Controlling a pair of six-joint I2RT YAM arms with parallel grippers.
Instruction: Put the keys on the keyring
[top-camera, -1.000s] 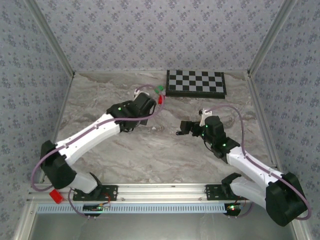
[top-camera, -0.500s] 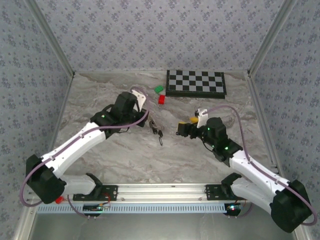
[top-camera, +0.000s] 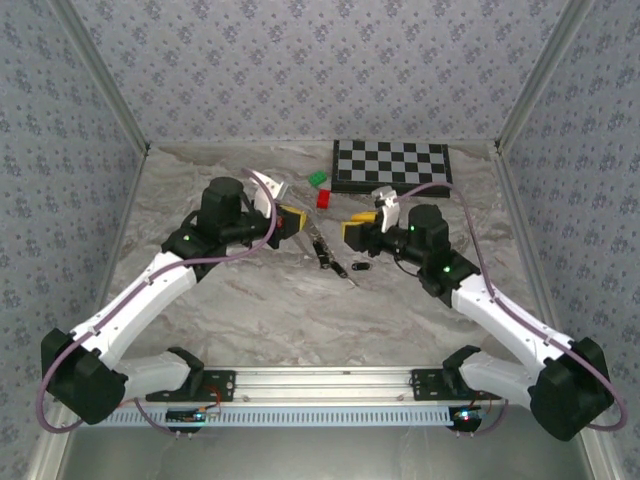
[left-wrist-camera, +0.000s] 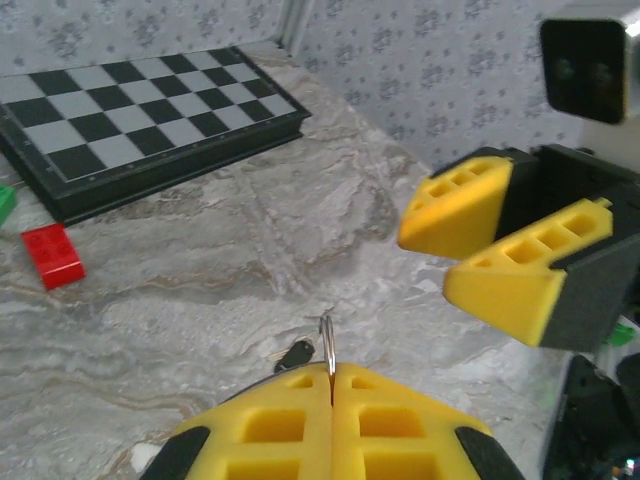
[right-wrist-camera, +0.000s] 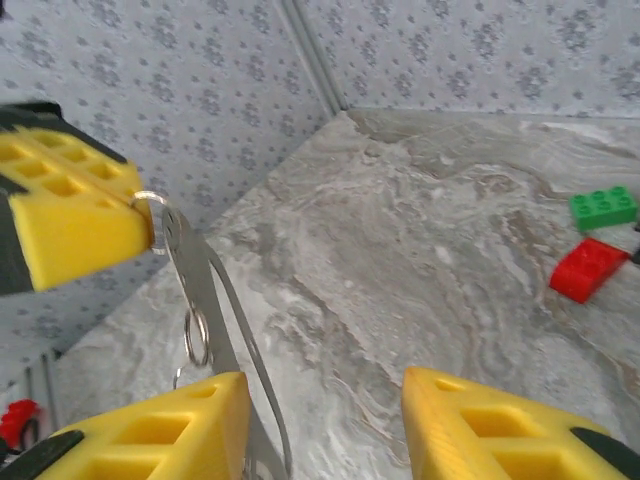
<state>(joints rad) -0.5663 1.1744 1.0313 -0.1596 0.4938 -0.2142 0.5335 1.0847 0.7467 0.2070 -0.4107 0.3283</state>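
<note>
My left gripper is shut on the keyring, a thin silvery ring seen edge-on between its yellow pads. In the right wrist view the keyring sticks out of the left pads. A flat silvery metal strip with a second small ring hangs from it. One key's black head shows just below the pads. Another black key lies on the table. My right gripper is open, facing the left one closely, with the strip by its left finger.
A chessboard lies at the back of the marble table. A red block and a green block sit beside its left end. Patterned walls close in the table on three sides.
The left arm lifted the ring with the strip hanging from it. The right gripper moved closer and up to face it, its jaws narrowing.
</note>
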